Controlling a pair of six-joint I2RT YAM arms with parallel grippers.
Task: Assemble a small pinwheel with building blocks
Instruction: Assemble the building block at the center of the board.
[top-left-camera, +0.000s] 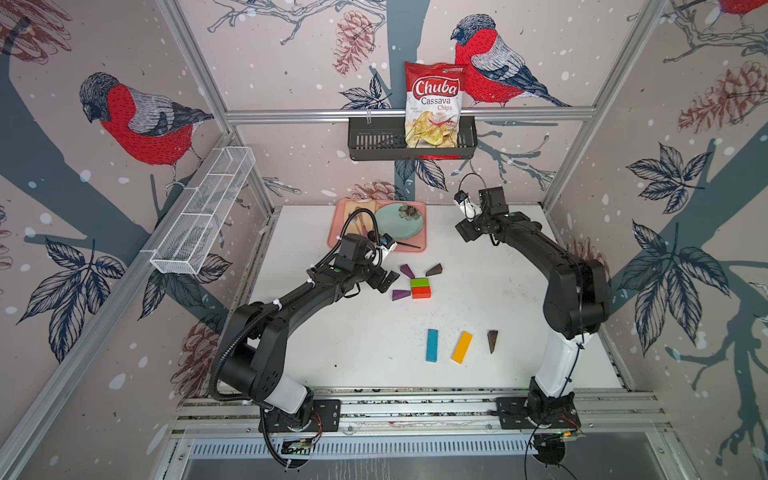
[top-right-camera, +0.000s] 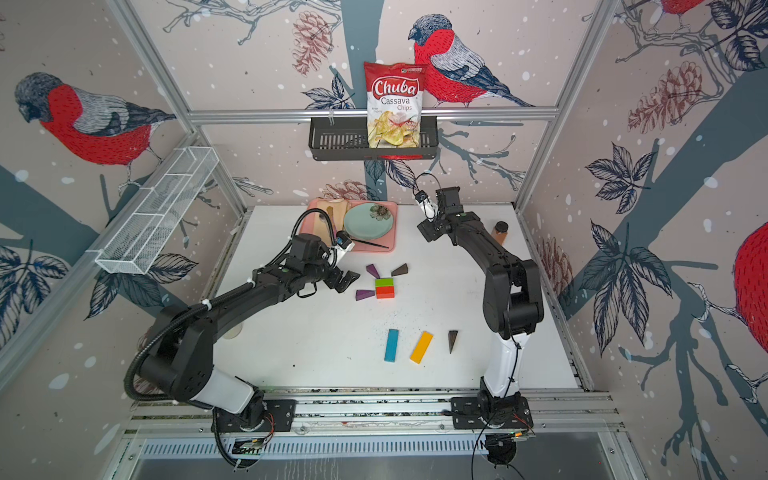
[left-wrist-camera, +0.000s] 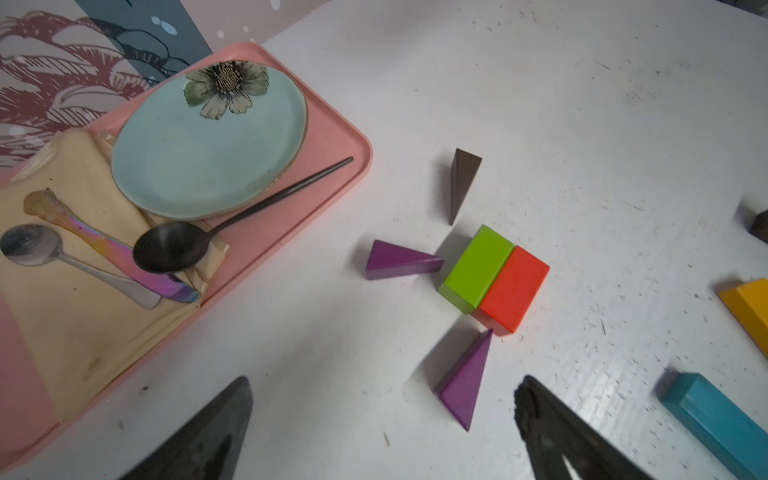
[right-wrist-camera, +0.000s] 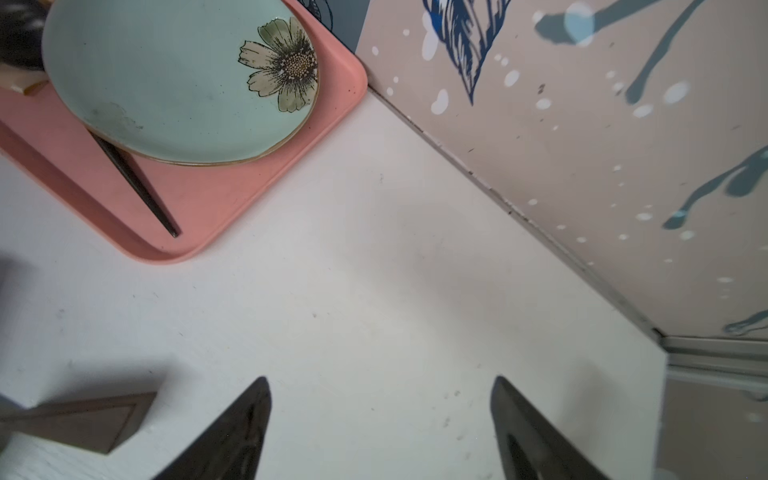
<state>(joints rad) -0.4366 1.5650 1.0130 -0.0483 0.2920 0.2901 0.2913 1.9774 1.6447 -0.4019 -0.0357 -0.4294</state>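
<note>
Lying nearest the front edge of the white table (top-left-camera: 353, 365) are three loose building blocks in a row: a blue bar (top-left-camera: 432, 345), a yellow bar (top-left-camera: 462, 347) tilted beside it, and a dark brown wedge (top-left-camera: 492, 339) on the right, none of them touching. Farther in, mid-table, is the part-laid pinwheel (top-left-camera: 420, 291) — a green brick (top-left-camera: 419, 283) and a red brick (top-left-camera: 421, 292) pressed side by side as a square hub, green on the far side. One purple wedge (top-left-camera: 400, 294) lies left of the red brick, tip at its corner. A second purple wedge (top-left-camera: 407, 271) points at the green brick's far-left corner with a small gap. A second brown wedge (top-left-camera: 434, 270) lies off the far-right corner, apart from it. The two bars are not yet joined to the hub. The left gripper (left-wrist-camera: 385, 377) sits just left of the purple wedges. Its fingers (left-wrist-camera: 216, 428) are spread wide and grip nothing, and the nearer purple wedge lies just ahead of them. Beyond, a pink tray (top-left-camera: 420, 247) at the back edge carries a mint-green flowered plate (top-left-camera: 399, 224), a cream napkin (left-wrist-camera: 83, 332), a black spoon (left-wrist-camera: 170, 251), a silver spoon (left-wrist-camera: 29, 245) and an iridescent knife (left-wrist-camera: 104, 245). The right gripper (right-wrist-camera: 380, 378) is right of the tray near the back — jaws apart over bare table, nothing held. A brown spice bottle (top-right-camera: 500, 232) stands behind that arm. On the back wall a black basket (top-left-camera: 374, 141) holds a Chuba Cassava Chips bag (top-left-camera: 434, 104). A white wire basket (top-left-camera: 203, 212) hangs on the left wall.
</note>
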